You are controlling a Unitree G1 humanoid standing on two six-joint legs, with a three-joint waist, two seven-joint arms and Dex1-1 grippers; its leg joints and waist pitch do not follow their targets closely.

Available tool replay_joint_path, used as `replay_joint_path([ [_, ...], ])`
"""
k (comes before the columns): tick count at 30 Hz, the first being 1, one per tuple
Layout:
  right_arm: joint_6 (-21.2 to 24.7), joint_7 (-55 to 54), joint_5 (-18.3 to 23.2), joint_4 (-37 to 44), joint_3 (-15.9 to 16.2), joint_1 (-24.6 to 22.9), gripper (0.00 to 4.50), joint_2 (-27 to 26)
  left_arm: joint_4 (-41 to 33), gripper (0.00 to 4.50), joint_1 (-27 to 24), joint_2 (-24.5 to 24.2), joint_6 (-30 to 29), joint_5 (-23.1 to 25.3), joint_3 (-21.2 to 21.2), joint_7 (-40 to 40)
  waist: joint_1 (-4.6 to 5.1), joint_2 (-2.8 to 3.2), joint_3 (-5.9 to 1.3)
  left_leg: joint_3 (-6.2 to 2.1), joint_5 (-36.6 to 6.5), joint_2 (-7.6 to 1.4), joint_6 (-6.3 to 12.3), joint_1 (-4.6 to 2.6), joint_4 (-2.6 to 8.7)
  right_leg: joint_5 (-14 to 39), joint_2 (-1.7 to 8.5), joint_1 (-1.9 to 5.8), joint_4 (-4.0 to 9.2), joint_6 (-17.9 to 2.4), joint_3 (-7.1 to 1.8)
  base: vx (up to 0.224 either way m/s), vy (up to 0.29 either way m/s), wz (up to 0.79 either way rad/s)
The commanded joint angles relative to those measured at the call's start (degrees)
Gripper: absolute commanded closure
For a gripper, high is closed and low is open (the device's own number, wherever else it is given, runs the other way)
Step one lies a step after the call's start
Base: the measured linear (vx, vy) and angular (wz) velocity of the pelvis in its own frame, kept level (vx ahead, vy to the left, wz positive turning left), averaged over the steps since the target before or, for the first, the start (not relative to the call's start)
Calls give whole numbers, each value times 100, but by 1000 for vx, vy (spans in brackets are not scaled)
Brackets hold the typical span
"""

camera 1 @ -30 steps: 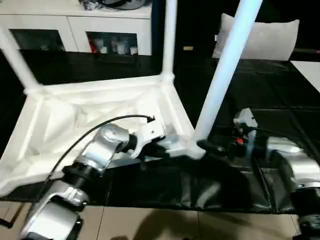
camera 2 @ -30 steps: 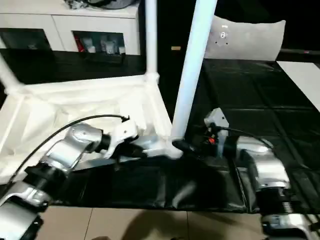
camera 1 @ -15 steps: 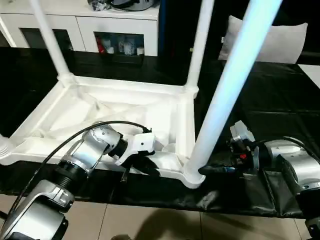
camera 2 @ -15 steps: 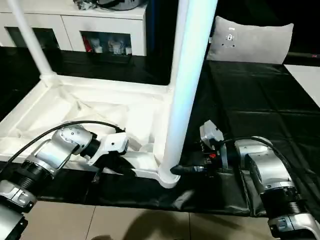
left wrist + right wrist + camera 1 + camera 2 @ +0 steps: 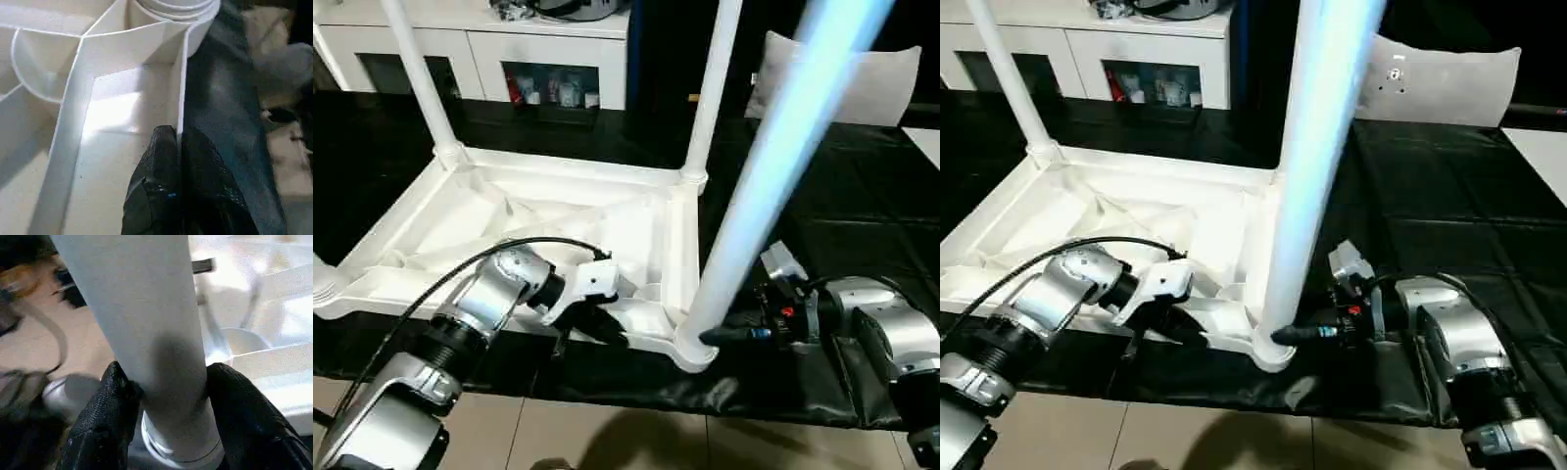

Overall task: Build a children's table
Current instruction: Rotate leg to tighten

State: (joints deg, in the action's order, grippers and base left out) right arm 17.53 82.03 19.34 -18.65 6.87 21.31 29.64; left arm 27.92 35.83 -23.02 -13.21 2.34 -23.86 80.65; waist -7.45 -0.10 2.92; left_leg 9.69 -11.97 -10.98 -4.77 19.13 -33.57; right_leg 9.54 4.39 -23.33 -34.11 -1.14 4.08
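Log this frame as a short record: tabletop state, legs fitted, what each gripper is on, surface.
tabletop: upside down, ribbed underside up
legs: two far legs upright in sockets; near leg in near right corner socket
left gripper: shut on the tabletop's near rim
right gripper: fingers on both sides of near leg, just above socket
surface: black mat
background: white cabinet

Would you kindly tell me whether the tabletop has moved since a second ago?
Yes: the tabletop has swung clockwise against the cabinet, its far edge no longer rising rightward.

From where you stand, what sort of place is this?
Probably a home-style room or lab mock-up: a white glass-door cabinet with bottles inside, a grey cushion, and black sheeting over a tiled floor.
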Motion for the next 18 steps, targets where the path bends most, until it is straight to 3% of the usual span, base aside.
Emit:
replay_joint_path([
  [1,232,-662,-93,72,6,122,251,-268,77,450,109,320,-341,-38,74,-474,50,-82,-322,-14,-884,-166,265,58,392,2283,364,317,465,-910,-229,0,0,0],
  [2,389,-1491,-285,-138,-76,273,253,-583,126,450,161,523,-677,-63,246,-900,91,-84,-315,-19,-959,-150,195,51,397,2563,367,308,488,-805,-223,0,0,0],
  [5,483,-2341,-469,-374,-172,445,254,-940,196,450,215,770,-975,-100,428,-1372,236,-97,-308,-63,-1097,-112,98,82,411,3123,379,328,567,-527,-177,0,0,0],
  [7,552,-2715,-559,-475,-201,522,255,-1087,240,450,237,886,-1072,-89,501,-1627,299,-92,-309,-57,-1075,-108,114,96,404,3026,367,317,565,-535,-179,0,0,0],
  [10,816,-4005,-845,-717,-360,737,255,-1589,378,450,307,1376,-1353,-103,833,-2626,432,-95,-315,-35,-1059,-80,175,79,371,2899,338,285,578,-624,-182,0,0,0],
  [13,618,-4414,-899,-818,-488,766,255,-1854,414,450,366,1707,-1453,-98,1026,-3163,425,-100,-331,-31,-1004,-88,244,73,370,2789,342,284,581,-640,-187,0,0,0],
  [14,493,-4412,-864,-861,-548,758,202,-1884,397,450,368,1740,-1459,-71,1025,-3189,410,-91,-342,-24,-934,-108,325,70,372,2483,338,282,551,-745,-208,0,0,0],
  [18,326,-4130,-772,-795,-611,648,167,-1731,350,450,322,1626,-1257,95,859,-3124,383,-78,-345,-22,-813,-116,425,94,381,2014,343,322,497,-921,-219,0,0,0],
])
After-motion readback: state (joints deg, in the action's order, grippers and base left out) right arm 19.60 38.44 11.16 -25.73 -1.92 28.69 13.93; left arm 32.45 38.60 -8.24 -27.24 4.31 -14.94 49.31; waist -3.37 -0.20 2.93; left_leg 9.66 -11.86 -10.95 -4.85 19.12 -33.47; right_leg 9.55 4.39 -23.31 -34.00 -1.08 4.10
